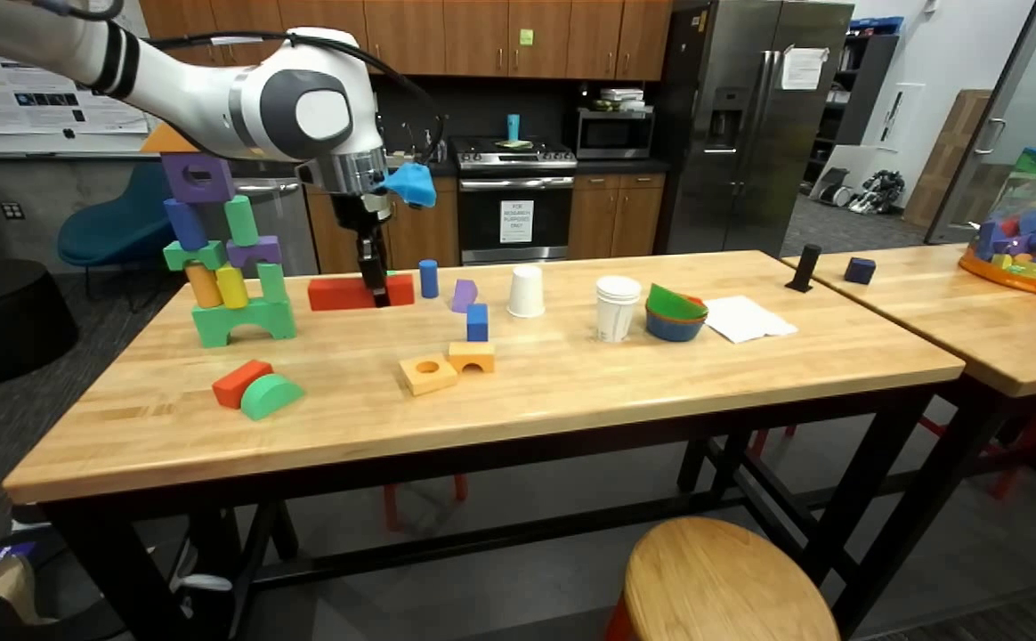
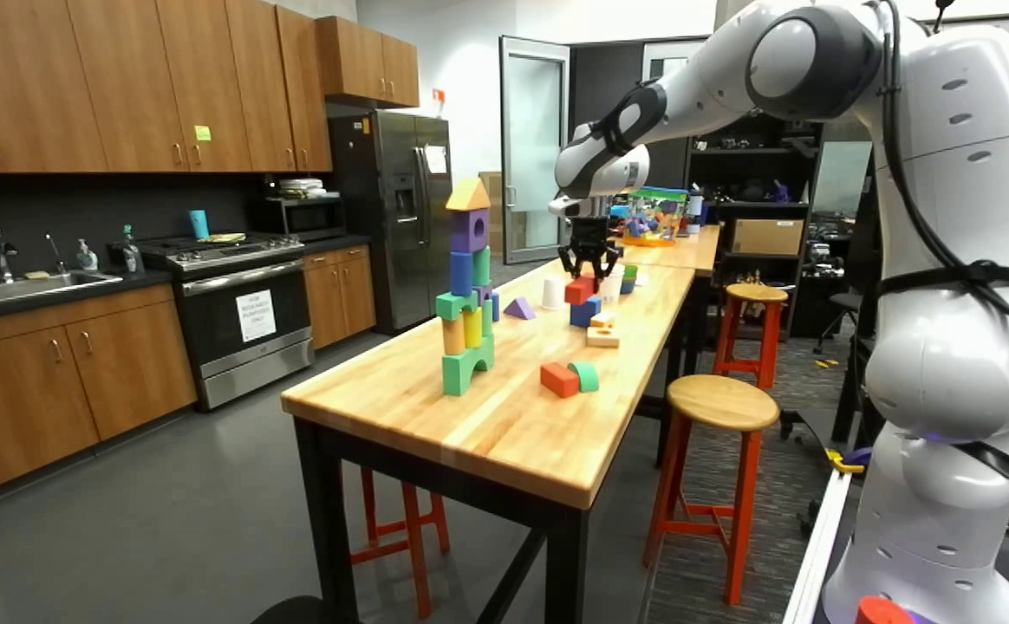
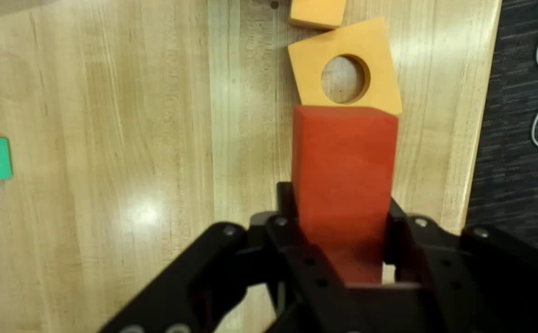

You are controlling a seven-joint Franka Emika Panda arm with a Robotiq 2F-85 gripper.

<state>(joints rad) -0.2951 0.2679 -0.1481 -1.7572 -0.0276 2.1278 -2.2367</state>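
Observation:
My gripper (image 3: pixel 343 208) is shut on a long red block (image 3: pixel 345 152), with one finger on each side of it. In the wrist view the block sticks out forward from the jaws and covers one edge of a flat orange block with a round hole (image 3: pixel 308 69). In an exterior view the gripper (image 1: pixel 376 280) points down with the red block (image 1: pixel 335 295) held crosswise, seemingly above the table. The red block (image 2: pixel 580 290) also shows end-on in an exterior view. A tall tower of coloured blocks (image 1: pixel 244 313) stands near the held block; its base is a green arch (image 2: pixel 468 373).
Loose on the table are an orange arch (image 1: pixel 472 354), a blue block (image 1: pixel 477 322), a blue cylinder (image 1: pixel 429 279), a purple triangle (image 2: pixel 520 309), a red block (image 1: pixel 240 385) and a green half-round (image 1: pixel 271 397). White cups (image 1: pixel 526 292) and nested bowls (image 1: pixel 674 329) stand farther along.

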